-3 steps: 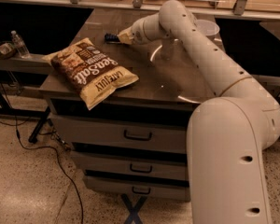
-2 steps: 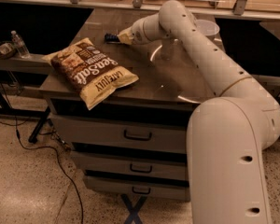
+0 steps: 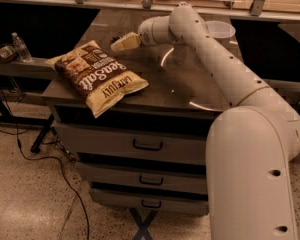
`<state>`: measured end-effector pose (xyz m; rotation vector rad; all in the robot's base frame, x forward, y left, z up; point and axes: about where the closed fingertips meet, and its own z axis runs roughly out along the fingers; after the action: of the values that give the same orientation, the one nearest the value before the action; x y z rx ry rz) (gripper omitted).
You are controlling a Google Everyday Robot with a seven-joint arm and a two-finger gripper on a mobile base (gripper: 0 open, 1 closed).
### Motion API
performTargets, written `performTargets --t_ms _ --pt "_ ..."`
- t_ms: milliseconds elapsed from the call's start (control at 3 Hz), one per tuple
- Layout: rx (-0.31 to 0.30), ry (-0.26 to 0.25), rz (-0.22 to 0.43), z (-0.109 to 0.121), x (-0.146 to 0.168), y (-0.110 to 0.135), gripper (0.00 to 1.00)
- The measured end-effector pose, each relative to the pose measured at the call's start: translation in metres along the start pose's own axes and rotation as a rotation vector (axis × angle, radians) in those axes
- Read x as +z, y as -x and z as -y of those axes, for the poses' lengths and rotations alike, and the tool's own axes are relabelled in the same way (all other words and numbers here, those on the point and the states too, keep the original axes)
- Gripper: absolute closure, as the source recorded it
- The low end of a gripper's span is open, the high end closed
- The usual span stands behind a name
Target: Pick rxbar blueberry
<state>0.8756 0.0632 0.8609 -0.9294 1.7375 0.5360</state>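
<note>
My gripper (image 3: 121, 43) is at the end of the white arm, low over the back left part of the dark table top (image 3: 180, 84), just behind the chip bag. A small dark piece, which looks like the end of the rxbar blueberry (image 3: 115, 36), shows right at the gripper's tip. Most of the bar is hidden by the gripper. I cannot tell whether the bar is lifted off the table.
A large tan-and-brown chip bag (image 3: 97, 76) lies on the table's front left. A clear plastic tub (image 3: 220, 30) stands at the back right. A water bottle (image 3: 21, 46) stands on a lower shelf at the left. Drawers (image 3: 147, 145) are below, and cables (image 3: 50, 159) lie on the floor.
</note>
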Motion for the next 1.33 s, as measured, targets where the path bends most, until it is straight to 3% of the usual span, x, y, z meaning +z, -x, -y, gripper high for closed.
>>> performTargets --t_ms 333,1000,1333 --pt "0.008 -0.019 0.021 0.006 0.004 0.002 0.0" --pt "0.031 -0.079 0.0 0.036 0.009 -0.018 0.0" --pt "0.037 -0.091 -0.004 0.042 0.006 -0.024 0.19"
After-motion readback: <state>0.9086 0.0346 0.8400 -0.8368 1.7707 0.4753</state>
